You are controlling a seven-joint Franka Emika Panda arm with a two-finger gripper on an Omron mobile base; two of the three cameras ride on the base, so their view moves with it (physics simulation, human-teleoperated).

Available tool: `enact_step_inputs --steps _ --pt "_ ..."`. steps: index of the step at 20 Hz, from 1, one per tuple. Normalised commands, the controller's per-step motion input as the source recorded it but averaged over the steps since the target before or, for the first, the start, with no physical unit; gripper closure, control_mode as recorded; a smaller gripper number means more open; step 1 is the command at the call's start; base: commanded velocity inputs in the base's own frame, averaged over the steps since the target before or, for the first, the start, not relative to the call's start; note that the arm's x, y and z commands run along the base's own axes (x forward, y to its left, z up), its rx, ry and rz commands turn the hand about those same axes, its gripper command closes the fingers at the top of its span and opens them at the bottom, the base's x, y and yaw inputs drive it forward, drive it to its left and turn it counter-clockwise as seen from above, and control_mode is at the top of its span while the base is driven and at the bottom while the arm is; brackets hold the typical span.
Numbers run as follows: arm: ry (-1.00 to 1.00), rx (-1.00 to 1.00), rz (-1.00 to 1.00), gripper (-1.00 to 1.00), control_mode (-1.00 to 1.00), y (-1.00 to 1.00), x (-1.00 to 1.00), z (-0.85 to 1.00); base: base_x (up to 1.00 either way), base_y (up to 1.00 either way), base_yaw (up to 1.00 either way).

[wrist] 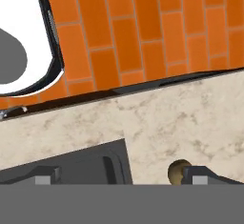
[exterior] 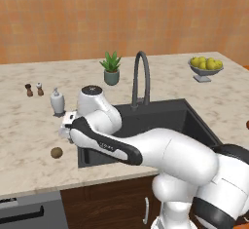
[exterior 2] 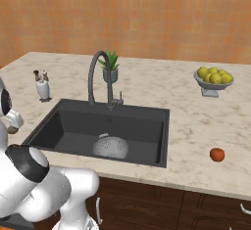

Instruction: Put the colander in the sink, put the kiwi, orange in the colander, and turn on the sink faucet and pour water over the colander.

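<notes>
Arm: the white arm (exterior: 146, 147) filled the foreground of the left base view, reaching left across the sink's front-left corner.
Gripper: the gripper (wrist: 119, 176) hung well above the counter, its tips spread wide and nothing between them; the kiwi lay well below the tips, untouched.
Kiwi: the kiwi (exterior: 56, 152) sat on the counter (exterior: 29, 140) left of the sink, near the front edge, below the hand.
Colander: the colander (exterior 2: 110, 147) was already down in the sink (exterior 2: 142, 126), apparently dome side up, though I could not be sure.
Orange: the orange (exterior 2: 217, 154) waited on the counter right of the sink, well apart from the kiwi.
Faucet: the faucet (exterior 2: 100, 77) stood behind the basin, no water visible.
Step in hand: picking up the kiwi, I'd judge.
Doing it well: shift sideways so the fruit sits midway between the tips, drop straight down, then close gently; it's round and could roll off the edge if nudged.
</notes>
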Motion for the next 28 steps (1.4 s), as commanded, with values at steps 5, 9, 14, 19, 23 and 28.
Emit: enact_step_inputs --steps 5,9,14,19,23,28 --pt "0.11 -0.14 0.0 -1.0 -1.0 0.46 0.3 -0.44 0.0 0.0 0.0" --pt "0.0 -0.07 0.0 -1.0 -1.0 0.44 0.33 -0.39 0.0 0.0 0.0" --pt "0.02 -0.06 0.0 -1.0 -1.0 0.38 0.38 -0.38 0.0 0.0 0.0" --pt "0.02 -0.03 0.0 -1.0 -1.0 0.29 0.4 -0.32 0.0 0.0 0.0" --pt "0.0 0.0 0.0 -1.0 -1.0 0.28 0.36 -0.19 0.0 0.0 0.0" --pt "0.03 -0.03 0.0 -1.0 -1.0 0.19 0.34 -0.39 0.0 0.0 0.0"
